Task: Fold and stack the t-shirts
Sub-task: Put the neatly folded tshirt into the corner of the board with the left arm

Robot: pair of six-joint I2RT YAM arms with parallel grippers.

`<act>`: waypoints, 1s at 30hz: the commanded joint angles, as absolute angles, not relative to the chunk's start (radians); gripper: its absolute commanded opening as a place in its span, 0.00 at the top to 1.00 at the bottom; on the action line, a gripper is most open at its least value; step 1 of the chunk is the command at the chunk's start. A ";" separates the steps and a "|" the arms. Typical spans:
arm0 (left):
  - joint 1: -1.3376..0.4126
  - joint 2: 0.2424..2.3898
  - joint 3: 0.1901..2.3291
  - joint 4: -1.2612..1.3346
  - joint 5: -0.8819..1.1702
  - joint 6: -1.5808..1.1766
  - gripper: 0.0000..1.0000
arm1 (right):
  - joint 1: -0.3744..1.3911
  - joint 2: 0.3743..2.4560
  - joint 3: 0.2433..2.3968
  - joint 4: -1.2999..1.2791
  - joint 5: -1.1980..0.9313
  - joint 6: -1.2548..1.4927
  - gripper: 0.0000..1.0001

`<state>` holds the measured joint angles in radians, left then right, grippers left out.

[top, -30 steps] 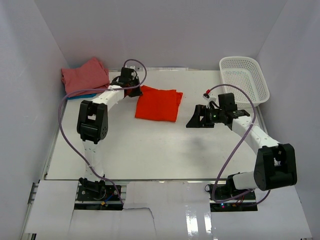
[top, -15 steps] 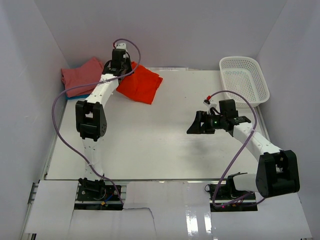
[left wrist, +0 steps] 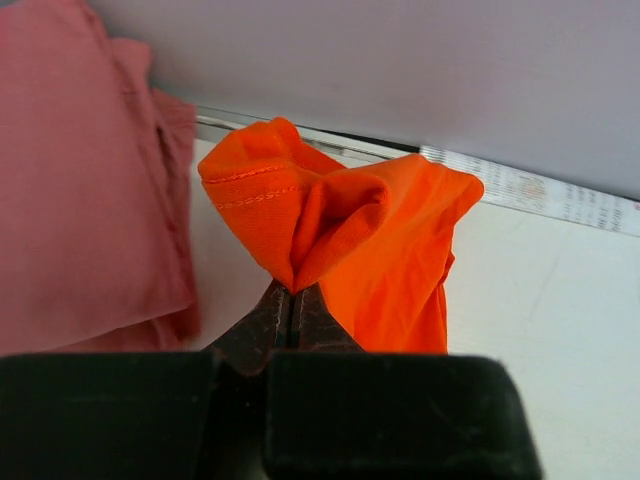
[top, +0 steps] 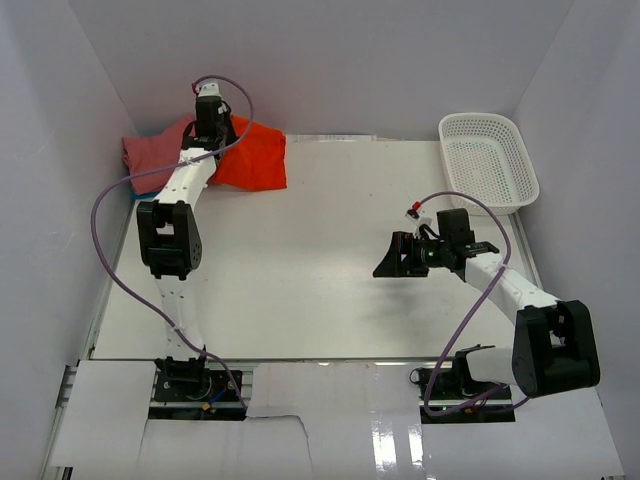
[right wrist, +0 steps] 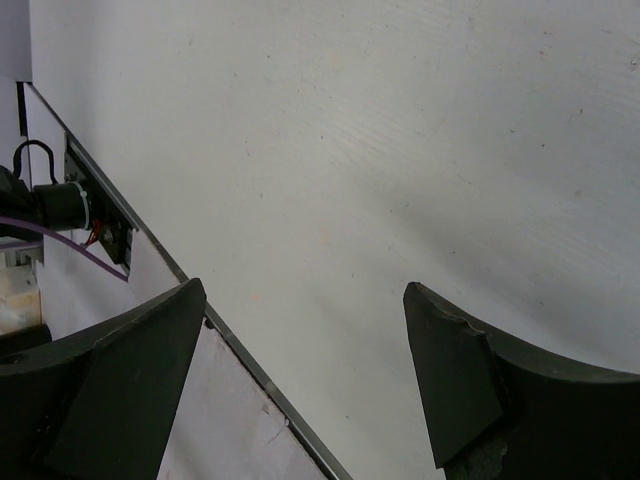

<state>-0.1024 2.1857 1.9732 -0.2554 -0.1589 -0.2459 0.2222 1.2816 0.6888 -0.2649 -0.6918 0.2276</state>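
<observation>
Basket (top: 488, 160) well apart from orange shirt (top: 255, 157)

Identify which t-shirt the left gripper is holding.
The bright orange-red t-shirt, pinched in the shut left gripper; the salmon-pink t-shirt lies ungripped beside it.

No text can be read; faint print on the table-edge strip (left wrist: 560, 195) is too blurred.

Matt, soft-cloth orange shirt (left wrist: 390, 235); smooth white table (top: 310, 285)
</observation>
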 commanded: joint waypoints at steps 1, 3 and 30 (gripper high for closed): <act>-0.051 2.111 1.967 -0.210 -0.190 -0.252 1.00 | 0.224 1.249 0.678 -0.219 -0.732 0.219 0.14; -0.032 2.128 1.977 -0.213 -0.189 -0.253 1.00 | 0.227 1.243 0.672 -0.219 -0.729 0.221 0.14; 0.198 2.172 2.230 -0.118 -0.071 -0.379 1.00 | 0.402 1.292 0.626 -0.218 -0.627 0.259 0.15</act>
